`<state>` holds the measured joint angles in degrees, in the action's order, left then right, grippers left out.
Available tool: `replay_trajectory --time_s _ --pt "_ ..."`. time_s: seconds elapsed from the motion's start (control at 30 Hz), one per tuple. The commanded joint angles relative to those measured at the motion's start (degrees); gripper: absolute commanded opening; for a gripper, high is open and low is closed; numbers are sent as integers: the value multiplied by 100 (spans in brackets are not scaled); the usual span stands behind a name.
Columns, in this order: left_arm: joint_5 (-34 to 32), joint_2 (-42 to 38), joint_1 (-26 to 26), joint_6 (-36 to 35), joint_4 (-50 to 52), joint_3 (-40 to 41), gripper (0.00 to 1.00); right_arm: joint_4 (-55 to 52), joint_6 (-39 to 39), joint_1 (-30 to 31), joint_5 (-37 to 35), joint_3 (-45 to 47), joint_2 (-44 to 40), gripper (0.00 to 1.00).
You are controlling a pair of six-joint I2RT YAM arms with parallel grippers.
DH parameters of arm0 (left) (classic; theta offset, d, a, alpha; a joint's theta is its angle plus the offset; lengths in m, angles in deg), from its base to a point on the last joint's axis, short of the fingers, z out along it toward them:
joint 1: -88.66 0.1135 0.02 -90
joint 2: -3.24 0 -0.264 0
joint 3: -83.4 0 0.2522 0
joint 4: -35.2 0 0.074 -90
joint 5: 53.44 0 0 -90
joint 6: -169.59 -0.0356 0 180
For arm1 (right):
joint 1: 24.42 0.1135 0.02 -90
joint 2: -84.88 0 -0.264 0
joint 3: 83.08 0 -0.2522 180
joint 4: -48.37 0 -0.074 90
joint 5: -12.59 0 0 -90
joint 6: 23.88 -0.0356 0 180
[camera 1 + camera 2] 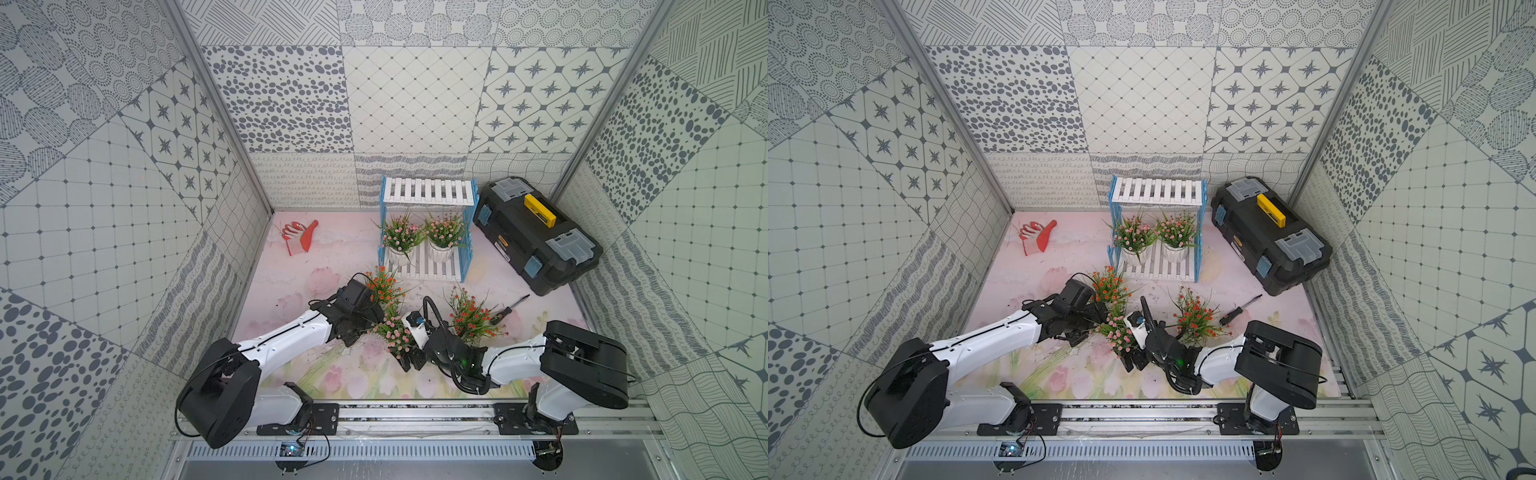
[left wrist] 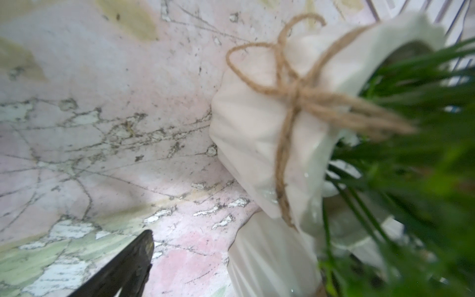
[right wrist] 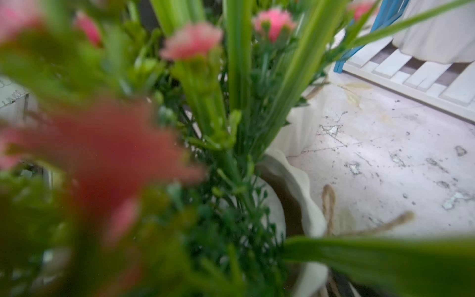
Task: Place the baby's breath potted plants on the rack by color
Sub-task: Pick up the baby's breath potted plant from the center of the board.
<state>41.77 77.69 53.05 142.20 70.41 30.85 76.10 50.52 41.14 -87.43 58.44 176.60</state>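
The rack point(image 1: 428, 191) stands at the back with two pink-flowered potted plants point(image 1: 401, 237) point(image 1: 444, 230) on its lower tier. On the mat stand an orange-flowered plant point(image 1: 380, 284), a pink one point(image 1: 392, 328) and another orange one point(image 1: 471, 316). My left gripper point(image 1: 361, 330) is open between the left orange plant and the pink one. In the left wrist view one dark finger point(image 2: 123, 267) stays apart from a white pot point(image 2: 270, 257), and behind it is a pot with a twine bow point(image 2: 257, 123). My right gripper point(image 1: 411, 361) is open at the pink plant's base, and leaves hide its fingers in the right wrist view.
A black toolbox with a yellow handle point(image 1: 536, 232) lies right of the rack. A screwdriver point(image 1: 509, 309) lies beside the right orange plant. Red and white gloves point(image 1: 299, 237) lie at the back left. Patterned walls close in three sides.
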Motion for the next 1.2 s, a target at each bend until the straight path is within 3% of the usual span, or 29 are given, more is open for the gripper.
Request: replay_trajectory --time_s 0.0,1.17 --pt "-45 -14 -7 -29 43 -13 97 718 87 27 -229 -155 238 98" --pt "-29 -182 -15 -48 131 48 97 1950 68 -193 -370 -573 1091 98"
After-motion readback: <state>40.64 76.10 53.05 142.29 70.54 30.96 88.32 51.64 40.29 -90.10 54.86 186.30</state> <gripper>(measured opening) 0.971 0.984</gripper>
